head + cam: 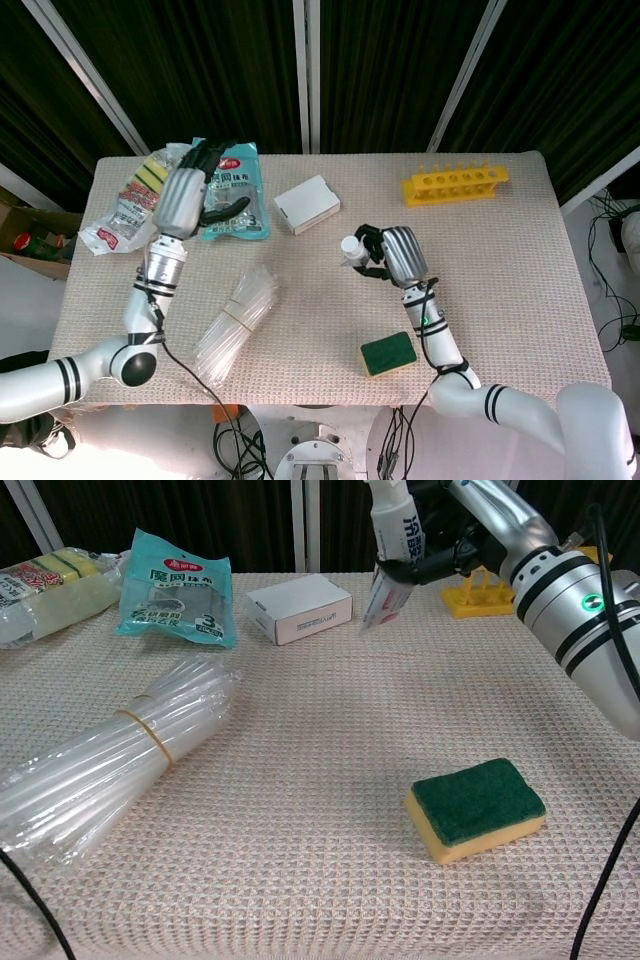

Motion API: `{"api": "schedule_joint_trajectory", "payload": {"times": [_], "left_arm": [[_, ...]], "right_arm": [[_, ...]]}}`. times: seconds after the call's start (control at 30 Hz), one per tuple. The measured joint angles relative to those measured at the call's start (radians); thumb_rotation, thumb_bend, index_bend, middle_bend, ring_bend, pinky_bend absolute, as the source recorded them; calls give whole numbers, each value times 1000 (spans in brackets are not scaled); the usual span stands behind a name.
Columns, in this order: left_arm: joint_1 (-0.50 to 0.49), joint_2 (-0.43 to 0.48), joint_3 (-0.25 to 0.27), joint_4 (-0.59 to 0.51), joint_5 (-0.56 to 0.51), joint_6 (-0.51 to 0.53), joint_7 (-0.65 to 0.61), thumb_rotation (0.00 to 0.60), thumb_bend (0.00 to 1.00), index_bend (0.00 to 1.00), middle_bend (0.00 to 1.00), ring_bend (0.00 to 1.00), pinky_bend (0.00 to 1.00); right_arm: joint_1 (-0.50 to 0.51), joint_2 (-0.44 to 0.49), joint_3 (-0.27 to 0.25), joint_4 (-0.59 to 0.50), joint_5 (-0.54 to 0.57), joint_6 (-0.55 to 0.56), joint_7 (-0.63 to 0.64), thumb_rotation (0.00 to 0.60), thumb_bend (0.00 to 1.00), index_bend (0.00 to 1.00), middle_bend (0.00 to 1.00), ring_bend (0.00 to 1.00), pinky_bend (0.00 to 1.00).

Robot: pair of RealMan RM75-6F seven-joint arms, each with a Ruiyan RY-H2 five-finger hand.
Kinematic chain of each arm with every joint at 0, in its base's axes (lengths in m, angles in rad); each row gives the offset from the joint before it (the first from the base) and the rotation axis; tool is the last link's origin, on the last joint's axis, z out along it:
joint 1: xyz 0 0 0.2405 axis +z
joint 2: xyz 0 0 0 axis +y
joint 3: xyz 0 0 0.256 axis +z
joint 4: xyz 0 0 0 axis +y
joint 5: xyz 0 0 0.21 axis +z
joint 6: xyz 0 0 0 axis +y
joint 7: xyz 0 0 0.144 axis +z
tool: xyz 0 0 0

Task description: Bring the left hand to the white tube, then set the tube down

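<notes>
While the tube (393,555) is held off the table by the right hand (392,255), the set-down is not done. Tube hangs roughly upright, cap end up, crimped end down, above the cloth between the box (307,203) and the yellow rack (455,184). Chest view shows its lower end clear of the table (320,780).

Right hand: fingers curled around the tube's upper part, firm wrap as far as I can see.

Left hand (185,195): well apart from the tube, over the teal packet (232,165) at the far-left side. Fingers partly curled and spread, nothing in them that I can see. Not visible in chest view.

Judgement on progress:
- left hand at tube: not the case now; it's on the other side of the table
- tube down: pending, needs lowering onto bare cloth and release

Free cloth lies below the tube; sponge (476,807) and straw bundle (110,760) sit nearer the front edge, out of the way.
</notes>
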Motion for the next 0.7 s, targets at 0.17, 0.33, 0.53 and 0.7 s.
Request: {"api": "schedule_joint_trajectory", "payload": {"times": [0.17,0.33,0.53,0.7], "left_arm": [[93,52,102,14,33,54,73,0,0,111,152,96,159],[191,93,189,13,83,107,72,0,0,111,151,96,159],[296,148,289,-57,143,171,110,0,0,111,139,96,159],[399,160,384,-88,212,252,149,0,0,109,138,96,159]], "right_arm": [[-26,145,-44,-128,44,-79,-218,600,1,2,2,0,0],[-48,372,-78,-362,205,-196,-484,600,0,0,0,0,0],[-108,496,-121,-536,316,-179,-618,600,0,0,0,0,0],[-211,547,-183,-589,264,-32,-654,600,0,0,0,0,0]]}}
